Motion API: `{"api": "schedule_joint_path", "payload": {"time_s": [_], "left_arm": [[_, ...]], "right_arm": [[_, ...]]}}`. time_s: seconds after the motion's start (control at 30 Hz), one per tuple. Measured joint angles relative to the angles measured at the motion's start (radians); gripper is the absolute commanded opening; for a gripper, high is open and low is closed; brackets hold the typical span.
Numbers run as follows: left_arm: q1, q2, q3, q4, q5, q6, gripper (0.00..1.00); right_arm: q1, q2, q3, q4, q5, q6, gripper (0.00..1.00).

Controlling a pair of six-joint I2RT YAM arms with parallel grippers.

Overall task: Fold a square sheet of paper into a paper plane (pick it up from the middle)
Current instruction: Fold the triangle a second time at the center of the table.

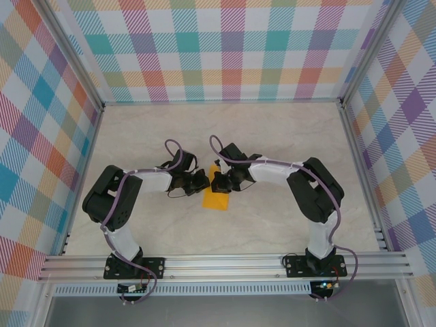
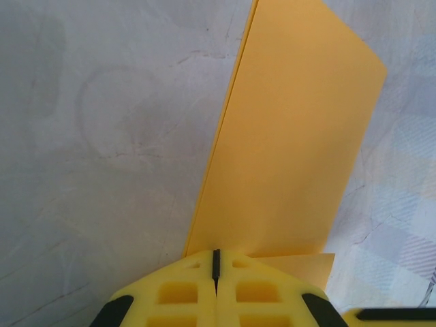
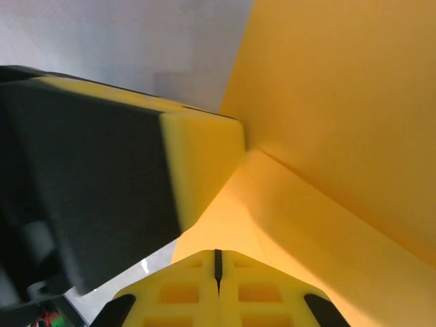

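Folded square sheet of paper (image 2: 293, 136) reached from both sides, so neither arm is nearer.
Your left gripper (image 2: 216, 260) is clamped on it and your right gripper, shut, is moving over it. Its long axis runs straight ahead of the left gripper's tips.

The square sheet of paper (image 2: 293, 136) is thin, matt orange-yellow paper, smooth and unmarked, with a sharp crease where its layers meet. The left pincer (image 2: 216, 262) has fingers of matt yellow plastic moulded with shallow pockets, and duller black inserts at the sides. The right pincer (image 3: 218, 262) is of the same yellow plastic. The table (image 1: 225, 129) has a pale, marble-patterned top, smooth, with fine grey veins and a faint sheen. The walls (image 1: 231, 48) carry a matt pastel check print. The frame rail (image 1: 225, 267) is bare, satin-finished metal. The arms (image 1: 146, 182) have white and black plastic shells with a slight gloss.
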Motion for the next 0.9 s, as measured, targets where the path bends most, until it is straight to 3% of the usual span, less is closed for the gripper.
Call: {"api": "schedule_joint_path", "payload": {"time_s": [0.9], "left_arm": [[-0.002,0.003,0.003,-0.002,-0.016,-0.002,0.04]], "right_arm": [[-0.001,0.07,0.026,-0.008,-0.011,-0.029,0.02]]}}
